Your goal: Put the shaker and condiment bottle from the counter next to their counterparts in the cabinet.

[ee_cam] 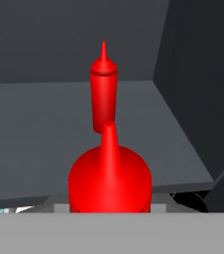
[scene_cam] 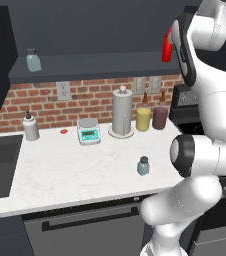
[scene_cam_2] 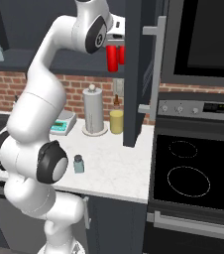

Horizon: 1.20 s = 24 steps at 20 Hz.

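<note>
Closest to the hand camera, a bright red squeeze bottle (ee_cam: 109, 181) with a cone nozzle sits clamped in the gripper (scene_cam_2: 115, 35), raised at the cabinet shelf (ee_cam: 34, 129) near its matching twin (ee_cam: 103, 94). Fingers are hidden behind the bottle. Down on the white counter (scene_cam: 65, 170), the small blue-grey shaker (scene_cam: 143, 165) stands alone; another shaker (scene_cam: 33, 60) sits far left on the shelf.

No text, label, brand or number can be read anywhere. The small white kitchen scale (scene_cam: 88, 131) has a green display whose contents are too blurred to make out. The black oven's control panel (scene_cam_2: 218, 107) shows faint, illegible marks.
</note>
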{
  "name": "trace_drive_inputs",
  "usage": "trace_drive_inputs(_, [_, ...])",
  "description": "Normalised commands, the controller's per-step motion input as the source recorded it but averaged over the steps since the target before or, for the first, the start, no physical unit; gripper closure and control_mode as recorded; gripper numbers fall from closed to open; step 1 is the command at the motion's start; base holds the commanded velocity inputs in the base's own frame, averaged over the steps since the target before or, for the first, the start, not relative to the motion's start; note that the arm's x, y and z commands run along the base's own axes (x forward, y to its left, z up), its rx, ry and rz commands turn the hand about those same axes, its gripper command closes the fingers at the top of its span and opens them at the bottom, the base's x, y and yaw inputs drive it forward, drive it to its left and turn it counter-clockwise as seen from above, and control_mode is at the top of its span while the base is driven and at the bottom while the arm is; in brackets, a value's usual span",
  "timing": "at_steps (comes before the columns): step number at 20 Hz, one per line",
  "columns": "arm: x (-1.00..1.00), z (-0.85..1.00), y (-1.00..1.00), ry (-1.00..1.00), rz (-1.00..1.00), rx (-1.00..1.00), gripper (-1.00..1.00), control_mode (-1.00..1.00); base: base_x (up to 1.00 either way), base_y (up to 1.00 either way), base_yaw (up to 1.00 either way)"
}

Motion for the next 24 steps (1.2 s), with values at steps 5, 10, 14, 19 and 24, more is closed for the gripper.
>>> trace_drive_inputs(5, [0.12, -0.02, 0.0, 0.0, 0.0, 0.0, 1.0, -1.0, 0.0, 0.0, 0.0])
trace_drive_inputs(10, [0.14, -0.09, 0.0, 0.0, 0.01, 0.0, 1.0, -1.0, 0.0, 0.0, 0.0])
trace_drive_inputs(14, [0.17, -0.09, 0.0, 0.0, 0.0, 0.0, 1.0, -1.0, 0.0, 0.0, 0.0])
trace_drive_inputs(19, [0.21, 0.0, 0.0, 0.0, 0.01, 0.0, 1.0, -1.0, 0.0, 0.0, 0.0])
trace_drive_inputs(24, [0.27, 0.0, -0.04, 0.0, 0.02, 0.0, 1.0, -1.0, 0.0, 0.0, 0.0])
